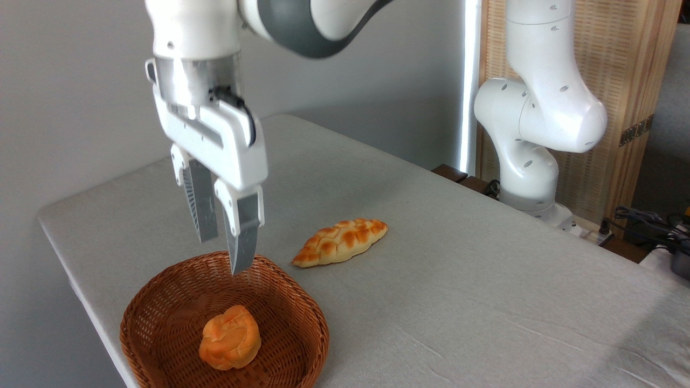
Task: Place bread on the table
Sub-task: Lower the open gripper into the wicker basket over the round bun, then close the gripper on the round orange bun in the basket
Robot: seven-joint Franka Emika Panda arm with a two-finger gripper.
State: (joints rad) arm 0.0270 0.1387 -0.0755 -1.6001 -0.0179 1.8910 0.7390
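Note:
The bread (230,338), a small round orange bun with a creased top, lies inside the brown wicker basket (161,302) at the lower left. My gripper (223,253) hangs above the basket's far rim, pointing down, open, with nothing between its fingers. It is clear of the bun, up and slightly to the left of it. The table (458,269) is covered in light grey cloth and carries the basket near its front left corner.
A longer golden braided loaf (340,242) lies on the cloth just right of the basket. The arm's white base (533,161) stands at the table's far right edge, with cables (647,221) beyond it. A wooden panel stands behind.

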